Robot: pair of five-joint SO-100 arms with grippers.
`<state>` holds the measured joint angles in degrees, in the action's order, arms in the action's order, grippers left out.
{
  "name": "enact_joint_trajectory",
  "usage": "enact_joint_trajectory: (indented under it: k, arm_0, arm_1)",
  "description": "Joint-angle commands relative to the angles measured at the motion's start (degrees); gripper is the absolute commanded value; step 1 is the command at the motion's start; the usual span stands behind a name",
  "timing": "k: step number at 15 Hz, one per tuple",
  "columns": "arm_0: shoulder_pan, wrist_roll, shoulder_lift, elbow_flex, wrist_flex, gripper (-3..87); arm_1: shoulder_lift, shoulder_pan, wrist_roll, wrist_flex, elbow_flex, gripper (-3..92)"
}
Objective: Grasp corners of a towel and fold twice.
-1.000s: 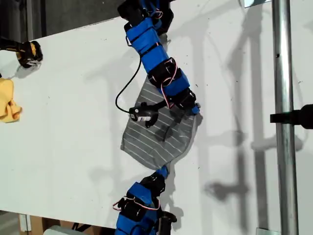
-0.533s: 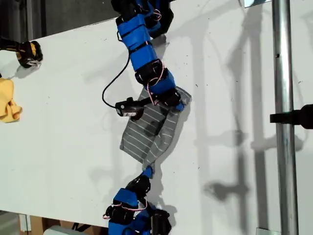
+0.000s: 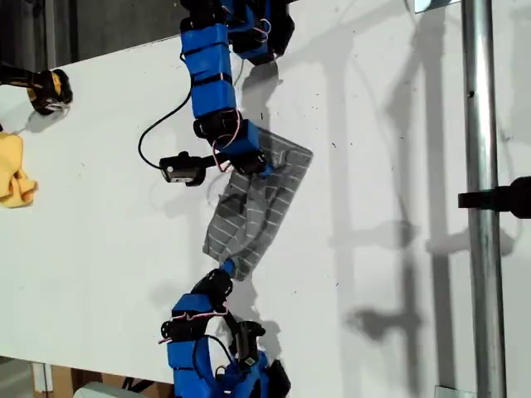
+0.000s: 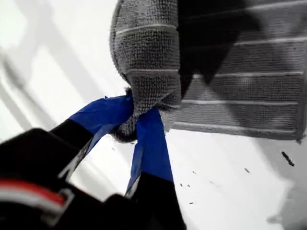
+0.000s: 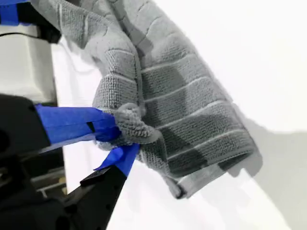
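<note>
— White table (image 3: 99,207) fills the exterior view. What do we have, starting from that view's left?

— A yellow cloth (image 3: 12,174) bunched at the left edge. In the middle, 2 blue arms meet over the towel (image 3: 265,199), which lies partly folded on the table. The upper arm (image 3: 207,75) comes from the far edge and the lower arm (image 3: 195,340) from the near edge; each has its tip at 1 end of the towel. A metal pole (image 3: 481,207) stands at the right.

— Which arm is which?

— We cannot tell from the wrist views.

— And the jaws?

— My first gripper (image 4: 136,120) is pinched tight on a towel corner (image 4: 144,91), with the flat striped layer beyond it. My second gripper (image 5: 117,139) is likewise clamped on a bunched corner (image 5: 132,122), with the cloth draping away from it.
</note>
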<state>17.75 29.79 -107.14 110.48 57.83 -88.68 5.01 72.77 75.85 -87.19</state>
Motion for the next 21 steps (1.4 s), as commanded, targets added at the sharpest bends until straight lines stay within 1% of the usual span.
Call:
enact_joint_trajectory:
  k: [1,3,5,10,13,14,16,21]
  arm_0:
    - [3.16,-2.46,4.92,-7.91,-0.53,-1.5]
    - [5.45,-3.69,8.35,-11.07,-1.58,-1.5]
    - [7.38,-5.27,13.97,-17.05,-0.18,-1.5]
    - [12.22,-7.91,24.52,-31.20,3.43,-1.5]
    - [14.77,-8.44,26.81,-34.80,3.87,-1.5]
    - [15.12,-8.70,27.16,-34.89,3.87,-1.5]
    - [14.33,-8.96,27.16,-33.49,5.10,-1.5]
    - [8.96,-6.42,26.19,-28.65,8.96,-1.5]
  arm_1:
    - [-6.15,-3.69,-0.62,3.16,-1.41,-0.1]
    - [-10.20,-6.86,-1.14,4.39,-5.98,-0.1]
    - [-15.56,-10.63,-2.46,4.48,-11.16,-0.1]
    - [-25.93,-21.01,-9.14,6.86,-17.49,-0.1]
    - [-29.36,-26.02,-13.36,6.94,-21.09,-0.1]
    - [-30.32,-26.02,-13.71,6.94,-21.71,-0.1]
    - [-30.76,-22.50,-12.48,6.33,-22.15,-0.1]
    - [-27.25,-11.25,-3.87,3.08,-23.55,-0.1]
